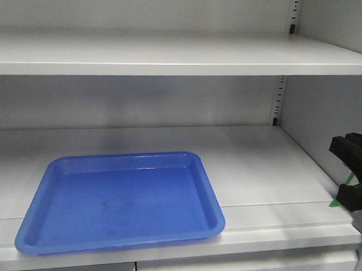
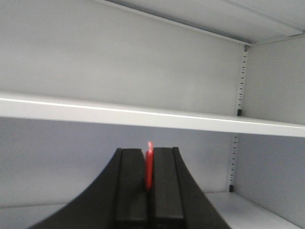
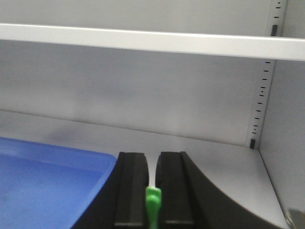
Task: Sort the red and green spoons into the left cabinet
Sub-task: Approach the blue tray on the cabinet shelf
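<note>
one glossy blue tray [image 1: 127,156] on matte grey cabinet shelf [image 1: 275,168]. left pincer [image 2: 149,153] clamps slim red spoon [image 2: 149,169]. right pincer [image 3: 153,157] clamps green spoon [image 3: 153,202].

No lettering or number is legible on the cabinet [image 1: 172,55] or blue tray [image 1: 125,205].

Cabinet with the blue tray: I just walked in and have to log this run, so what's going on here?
A two-armed robot is working at a grey cabinet. Its left gripper is shut on a red spoon, its right gripper on a green spoon near the shelf's right end. The blue tray on the shelf is empty; neither spoon has been set down yet.
</note>
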{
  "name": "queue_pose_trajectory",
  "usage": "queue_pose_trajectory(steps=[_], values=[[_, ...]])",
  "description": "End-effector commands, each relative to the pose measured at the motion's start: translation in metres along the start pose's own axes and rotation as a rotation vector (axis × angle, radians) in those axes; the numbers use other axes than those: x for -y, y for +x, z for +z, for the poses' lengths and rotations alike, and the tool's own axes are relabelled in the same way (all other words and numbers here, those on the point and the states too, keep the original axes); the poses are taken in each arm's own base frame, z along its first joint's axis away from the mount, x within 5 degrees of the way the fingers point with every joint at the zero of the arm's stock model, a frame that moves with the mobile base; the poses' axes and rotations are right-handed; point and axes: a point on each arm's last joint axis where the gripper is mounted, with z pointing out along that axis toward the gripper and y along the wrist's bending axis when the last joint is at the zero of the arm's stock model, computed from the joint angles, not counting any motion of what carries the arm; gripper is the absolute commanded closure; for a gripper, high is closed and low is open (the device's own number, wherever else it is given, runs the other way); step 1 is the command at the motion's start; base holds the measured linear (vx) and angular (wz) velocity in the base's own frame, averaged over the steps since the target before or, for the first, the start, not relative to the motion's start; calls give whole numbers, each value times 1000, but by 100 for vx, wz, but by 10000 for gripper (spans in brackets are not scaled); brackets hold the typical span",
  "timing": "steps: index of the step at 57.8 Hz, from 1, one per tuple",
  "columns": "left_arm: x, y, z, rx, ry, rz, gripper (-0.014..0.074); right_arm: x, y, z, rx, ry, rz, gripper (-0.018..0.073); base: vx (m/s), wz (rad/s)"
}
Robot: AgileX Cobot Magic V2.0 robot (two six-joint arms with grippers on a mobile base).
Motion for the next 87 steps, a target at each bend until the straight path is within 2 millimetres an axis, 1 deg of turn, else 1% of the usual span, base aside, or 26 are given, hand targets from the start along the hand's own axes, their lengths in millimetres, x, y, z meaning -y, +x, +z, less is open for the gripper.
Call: queue_pose_trajectory(steps=[1,41,87], values=[[6,-17,1,91,44,-13,603,-2,-17,-4,71,-17,2,568,28,9],[6,-17,1,91,44,-13,603,-2,-17,-4,70,-15,3,568,18,14],[6,-17,1,91,44,-13,603,-2,-17,-4,70,-15,3,568,3,2]])
